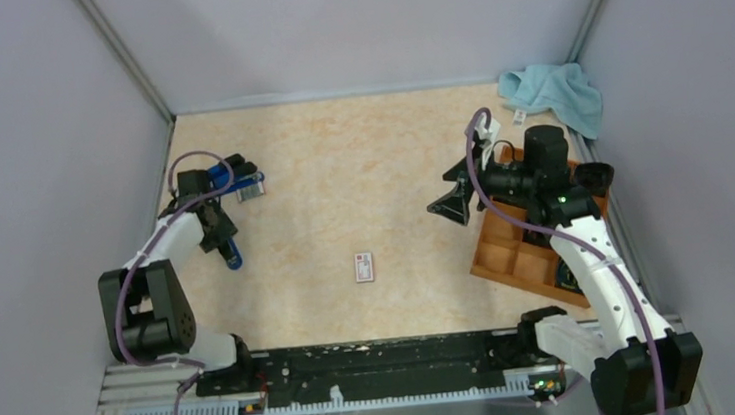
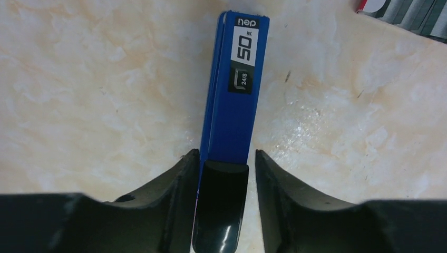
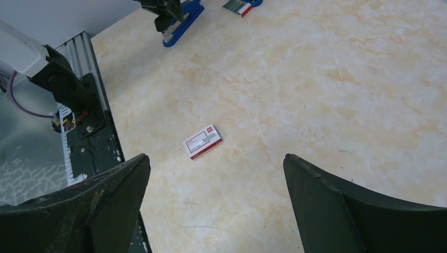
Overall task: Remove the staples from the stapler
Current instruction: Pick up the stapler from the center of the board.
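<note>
While our left pincer (image 2: 226, 154) straddles the stapler (image 2: 232, 110) half-open (right pincer (image 3: 216, 161) gapes wide), we judge clamping comes next.

A small white cardboard box with a red label (image 1: 364, 266) lies flat by itself just below the middle of the top view, on the beige marbled table top (image 1: 359, 158), and shows again left of centre in the right wrist view (image 3: 202, 142). At the right of the top view sits a brown wooden tray (image 1: 510, 255), turned askew and apparently divided into several compartments, though much of it is covered. A crumpled light blue cloth (image 1: 556, 91) lies in the upper right corner against the grey walls, well apart from the box.
</note>
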Controlling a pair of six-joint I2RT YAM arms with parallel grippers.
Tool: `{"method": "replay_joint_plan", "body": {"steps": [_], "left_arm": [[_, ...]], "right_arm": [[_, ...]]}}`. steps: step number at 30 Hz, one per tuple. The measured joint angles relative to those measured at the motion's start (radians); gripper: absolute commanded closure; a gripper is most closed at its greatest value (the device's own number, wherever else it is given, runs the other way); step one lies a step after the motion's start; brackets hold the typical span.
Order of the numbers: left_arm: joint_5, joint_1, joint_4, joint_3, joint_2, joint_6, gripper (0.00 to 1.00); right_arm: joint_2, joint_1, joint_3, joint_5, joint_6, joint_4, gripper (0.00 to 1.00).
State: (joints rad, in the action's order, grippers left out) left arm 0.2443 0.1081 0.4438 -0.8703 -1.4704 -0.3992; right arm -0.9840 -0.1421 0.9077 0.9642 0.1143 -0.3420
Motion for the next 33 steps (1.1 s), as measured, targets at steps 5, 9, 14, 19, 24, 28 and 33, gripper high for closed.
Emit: {"method": "replay_joint_plan", "body": {"steps": [5,9,14,19,24,28,33], "left_arm": [[-0.014,0.0,0.011,0.002,-0.007,0.005,0.89],[-0.053,0.001,0.032,0.003,0.015,0.008,0.96],[-0.148,-0.054,0.072,0.013,0.129,0.006,1.0],[-0.249,-0.272,0.023,0.027,0.248,0.009,1.0],[-0.36,-0.447,-0.087,0.013,0.172,0.096,1.0],[-0.452,-0.504,-0.109,-0.097,-0.007,0.241,1.0],[-0.473,-0.598,-0.104,-0.36,-0.227,0.457,1.0]], "right_arm": [[0.0,0.0,-0.004,0.003,-0.003,0.008,0.01],[0.0,0.0,-0.006,0.005,-0.004,0.009,0.01],[0.0,0.0,-0.006,0.006,-0.002,0.008,0.01],[0.0,0.0,-0.006,0.012,0.008,0.005,0.01],[-0.001,0.0,-0.006,0.034,0.026,0.005,0.01],[-0.018,0.0,-0.006,0.05,0.057,0.002,0.01],[-0.033,0.0,-0.01,0.059,0.111,-0.018,0.01]]}}
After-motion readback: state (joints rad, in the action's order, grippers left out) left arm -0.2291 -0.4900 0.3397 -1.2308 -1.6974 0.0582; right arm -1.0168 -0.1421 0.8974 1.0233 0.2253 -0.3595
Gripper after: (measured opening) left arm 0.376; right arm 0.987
